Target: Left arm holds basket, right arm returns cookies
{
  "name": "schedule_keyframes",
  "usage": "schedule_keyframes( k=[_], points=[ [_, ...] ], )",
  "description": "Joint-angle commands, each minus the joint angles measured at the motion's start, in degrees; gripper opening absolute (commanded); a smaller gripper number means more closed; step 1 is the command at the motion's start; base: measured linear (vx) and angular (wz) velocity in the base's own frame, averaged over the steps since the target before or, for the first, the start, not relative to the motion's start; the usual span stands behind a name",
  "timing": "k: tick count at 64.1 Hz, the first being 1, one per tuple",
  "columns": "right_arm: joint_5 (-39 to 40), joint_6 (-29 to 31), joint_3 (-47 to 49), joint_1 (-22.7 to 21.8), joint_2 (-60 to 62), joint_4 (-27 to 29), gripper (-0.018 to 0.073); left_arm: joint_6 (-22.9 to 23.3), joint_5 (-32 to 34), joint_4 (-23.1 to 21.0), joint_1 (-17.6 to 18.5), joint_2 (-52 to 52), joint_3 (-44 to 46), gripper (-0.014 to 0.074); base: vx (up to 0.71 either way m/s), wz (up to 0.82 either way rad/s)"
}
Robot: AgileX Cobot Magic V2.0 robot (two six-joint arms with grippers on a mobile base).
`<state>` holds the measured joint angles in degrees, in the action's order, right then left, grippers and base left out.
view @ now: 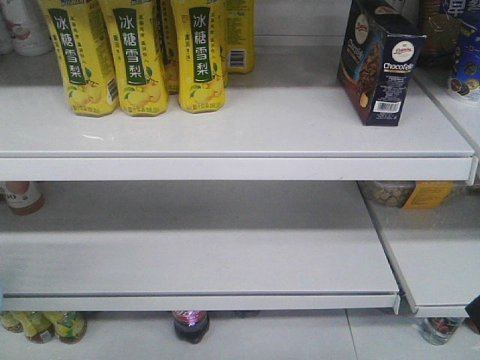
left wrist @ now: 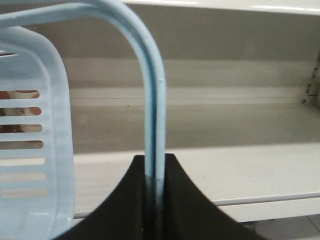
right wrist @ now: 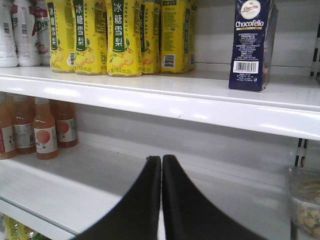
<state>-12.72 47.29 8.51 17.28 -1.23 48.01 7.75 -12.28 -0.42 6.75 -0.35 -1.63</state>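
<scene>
While the cookies [view: 379, 64] stand upright on the upper shelf [view: 225, 135], we see no arm out front.
At our left wrist, the left pincer [left wrist: 155, 192] grips the basket [left wrist: 37, 145] handle; at our right wrist, the right pincer [right wrist: 161, 190] is clenched, empty, below the cookies.

1. This is a shop aisle, most likely a supermarket: long white shelves [view: 225, 142] run in tiers, one above another.
2. Goods stand in rows with labels facing out: yellow drink cartons [view: 139, 56] side by side, orange drink bottles [right wrist: 45, 132] on the tier below, white bottles [right wrist: 20, 32] at the left.
3. A cookie box [view: 379, 64] shows a barcode label, as packaged goods for sale do.
4. A light blue shopping basket [left wrist: 30, 150] with slatted sides is in the left wrist view.
</scene>
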Motion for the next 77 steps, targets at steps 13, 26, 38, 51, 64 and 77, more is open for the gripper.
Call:
schedule_keyframes(
  k=[13, 26, 38, 51, 64, 77],
  points=[
    [2.78, -0.03, 1.63, -0.14, -0.83, 0.4, -0.0008, -0.36, 4.68, 1.13, -4.72, -1.13, 1.35, -0.0006, 0.0, 0.0],
    [2.78, -0.03, 1.63, -0.14, -0.83, 0.4, -0.0008, -0.4, 4.68, 1.13, -7.26, -1.13, 1.35, -0.0006, 0.0, 0.0],
    [2.78, -0.03, 1.63, -0.14, -0.83, 0.4, -0.0008, -0.34, 4.68, 1.07, -7.47, -1.13, 1.35, -0.0006, 0.0, 0.0],
    [2.78, -0.03, 1.63, -0.14, -0.83, 0.4, -0.0008, -0.34, 4.68, 1.07, -7.47, -1.07, 1.42, -0.0006, 0.0, 0.0],
    [2.73, -0.03, 1.63, -0.14, -0.83, 0.4, -0.0008, -0.34, 4.68, 1.07, -7.47, -1.07, 1.42, -0.0006, 0.0, 0.0],
    [2.73, -0.03, 1.63, -0.14, -0.83, 0.4, -0.0008, -0.34, 4.68, 1.07, -7.47, -1.07, 1.42, -0.0006, 0.0, 0.0]
  ],
)
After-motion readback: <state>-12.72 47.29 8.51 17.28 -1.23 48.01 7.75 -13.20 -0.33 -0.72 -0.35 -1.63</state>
